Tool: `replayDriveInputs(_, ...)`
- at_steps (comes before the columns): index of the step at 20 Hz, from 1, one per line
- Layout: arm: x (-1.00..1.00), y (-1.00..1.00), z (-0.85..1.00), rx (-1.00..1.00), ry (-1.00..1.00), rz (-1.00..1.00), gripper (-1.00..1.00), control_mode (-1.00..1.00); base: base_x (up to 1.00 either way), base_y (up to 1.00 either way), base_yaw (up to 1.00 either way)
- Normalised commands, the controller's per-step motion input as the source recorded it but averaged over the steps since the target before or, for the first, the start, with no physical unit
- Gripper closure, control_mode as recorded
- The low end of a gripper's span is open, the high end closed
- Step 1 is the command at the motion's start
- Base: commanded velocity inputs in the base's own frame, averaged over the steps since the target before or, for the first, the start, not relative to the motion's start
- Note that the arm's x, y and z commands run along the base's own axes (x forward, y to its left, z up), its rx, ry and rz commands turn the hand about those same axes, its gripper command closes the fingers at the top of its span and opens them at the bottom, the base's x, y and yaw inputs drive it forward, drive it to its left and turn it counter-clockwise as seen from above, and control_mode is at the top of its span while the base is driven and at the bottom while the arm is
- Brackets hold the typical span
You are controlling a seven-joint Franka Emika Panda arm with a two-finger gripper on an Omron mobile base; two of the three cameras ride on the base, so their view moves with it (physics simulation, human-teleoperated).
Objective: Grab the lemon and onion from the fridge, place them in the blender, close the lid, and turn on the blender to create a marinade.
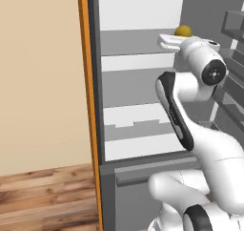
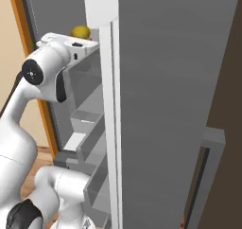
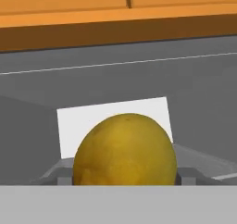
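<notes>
Inside the fridge [image 1: 143, 77] | lemon [image 3: 125, 150] on upper shelf | jaws spread wide, holding nothing, right at the lemon

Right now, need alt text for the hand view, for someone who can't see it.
A dull yellow lemon sits close up at bottom centre, straddled by the open gripper. Behind it are the fridge's grey walls and a white back panel, with an orange panel across the top.
</notes>
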Motion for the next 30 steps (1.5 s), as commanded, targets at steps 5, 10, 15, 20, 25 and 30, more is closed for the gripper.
replayDriveInputs(5, -1.00, 0.00, -0.32, -0.03, 0.32, 0.00, 1.00, -1.00, 0.00, 0.00, 0.00)
replayDriveInputs(10, -1.00, 0.16, -0.75, -0.02, 0.59, 0.00, 1.00, -1.00, 0.00, 0.00, 0.00)
replayDriveInputs(15, -1.00, 0.30, -0.77, 0.04, 0.72, 0.00, 1.00, -1.00, 0.00, 0.00, 0.00)
replayDriveInputs(20, -0.92, 0.25, -0.08, 0.09, 0.13, 0.05, 1.00, -1.00, 0.00, 0.00, 0.00)
replayDriveInputs(25, -0.16, 0.00, 0.00, 0.01, -0.05, 0.00, 1.00, -1.00, 0.00, 0.00, 0.00)
replayDriveInputs(30, -0.44, 0.00, 0.00, 0.00, -0.16, 0.04, 1.00, -1.00, 0.00, 0.00, 0.00)
